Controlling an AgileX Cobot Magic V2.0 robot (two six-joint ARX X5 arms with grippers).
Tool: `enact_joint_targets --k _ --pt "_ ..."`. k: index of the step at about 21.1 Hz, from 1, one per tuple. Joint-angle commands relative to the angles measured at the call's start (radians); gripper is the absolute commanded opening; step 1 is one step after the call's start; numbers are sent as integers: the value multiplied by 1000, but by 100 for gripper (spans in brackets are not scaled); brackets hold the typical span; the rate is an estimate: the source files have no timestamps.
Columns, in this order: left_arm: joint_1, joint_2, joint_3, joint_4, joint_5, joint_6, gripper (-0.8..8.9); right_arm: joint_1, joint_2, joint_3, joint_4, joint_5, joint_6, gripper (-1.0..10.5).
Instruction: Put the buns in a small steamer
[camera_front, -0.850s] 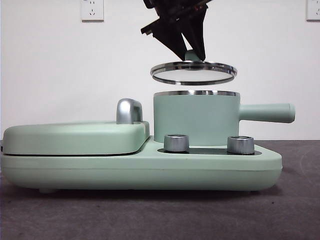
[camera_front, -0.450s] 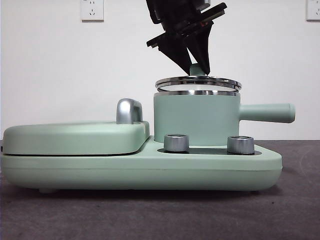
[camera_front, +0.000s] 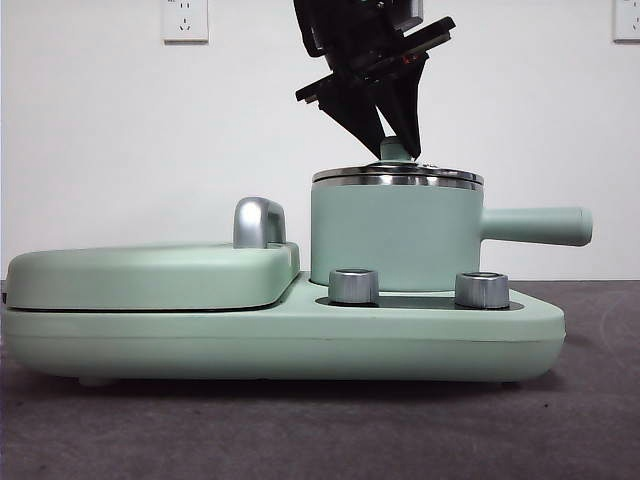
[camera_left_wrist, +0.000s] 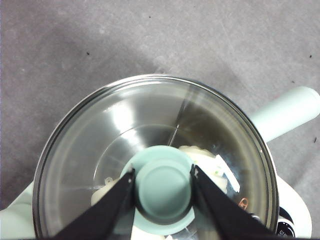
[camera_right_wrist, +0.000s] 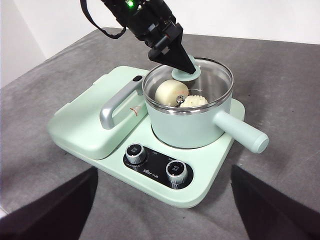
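Right wrist view shows both buns (camera_right_wrist: 180, 95) inside the small steamer (camera_right_wrist: 190, 120), under its glass lid (camera_right_wrist: 200, 75). Left end effector (camera_left_wrist: 163, 182) grips the lid's green knob (camera_left_wrist: 164, 186); right end effector (camera_right_wrist: 162, 210) stands wide open above the table (camera_right_wrist: 280, 90).

Brightness: even and bright in all views, white wall (camera_front: 120, 150) near washed out.
Glare: streaks on the glass lid (camera_left_wrist: 125, 120), dimming the inside of it.
Shadows: soft, under the cooker base (camera_front: 300, 385).
Blur: the right gripper (camera_right_wrist: 160, 210) jaws look soft, perhaps out of focus.
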Motion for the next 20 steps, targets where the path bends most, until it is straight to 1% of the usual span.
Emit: enact_joint_targets --k 1,3,4,6,7,10,12,16,19,20 --pt "-15 45 30 0 8 -4 19 9 1 6 10 -2 -11 423" --pt "-22 45 30 -5 8 -13 57 9 1 6 10 -2 -11 423" --pt "-22 42 30 -4 8 -26 160 9 1 6 10 -2 -11 423" --pt "-21 32 34 -3 8 -46 426 9 1 6 10 -2 -11 423" --pt "-21 21 35 -2 8 -57 498 9 1 6 9 -2 -11 423" --pt "-20 -32 45 -14 8 -95 511 9 1 6 8 -2 -11 423" --pt "-19 -100 45 -61 8 -132 510 9 1 6 6 -2 -11 423" --pt "-18 -261 44 -190 8 -136 499 9 1 6 2 -6 -12 423" --pt "0 -384 41 -256 8 -156 499 9 1 6 2 -43 -18 423" --pt "0 -431 34 -289 8 -158 499 9 1 6 2 -51 -33 423"
